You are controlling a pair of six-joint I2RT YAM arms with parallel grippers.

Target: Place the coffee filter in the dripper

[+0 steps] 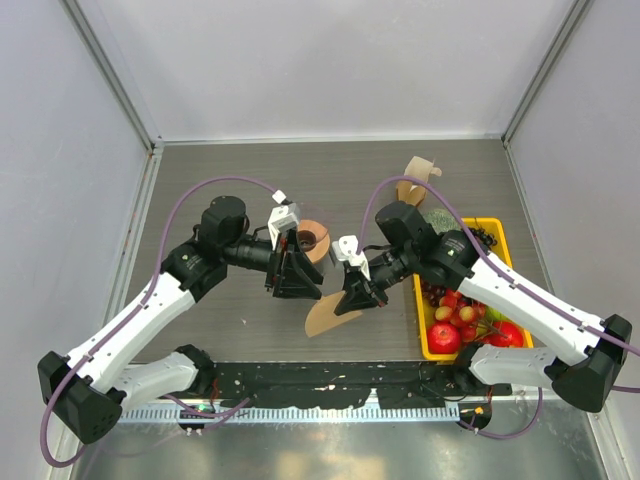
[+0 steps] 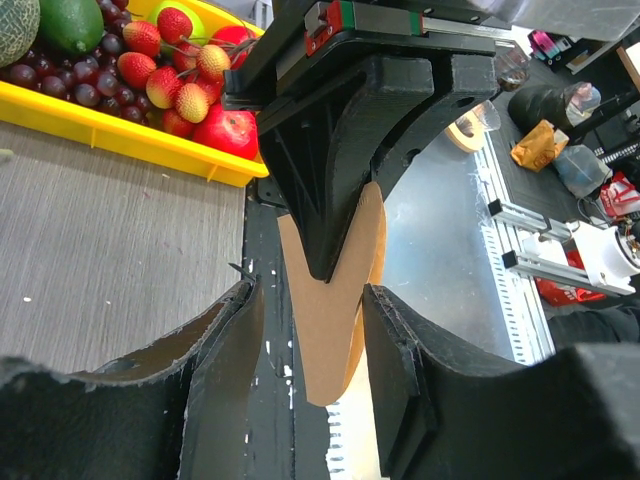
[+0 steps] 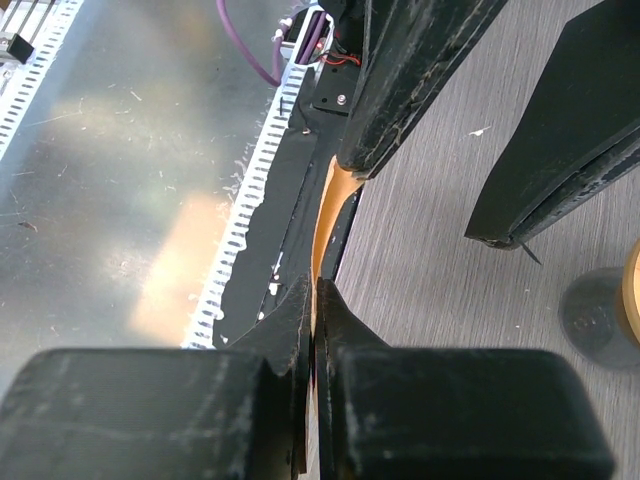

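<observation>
The right gripper (image 3: 313, 290) is clenched on the tan coffee filter (image 1: 325, 318) above the middle of the table's (image 1: 230, 330) near edge. The left gripper (image 1: 298, 288) straddles the filter, jaws apart. The dripper (image 1: 313, 240) stands behind.

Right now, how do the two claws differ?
The right gripper is shut, pinching the coffee filter; the left gripper stands open, fingers either side of that filter. The right gripper holds the paper; the left gripper holds nothing. Both are black and face each other.
</observation>
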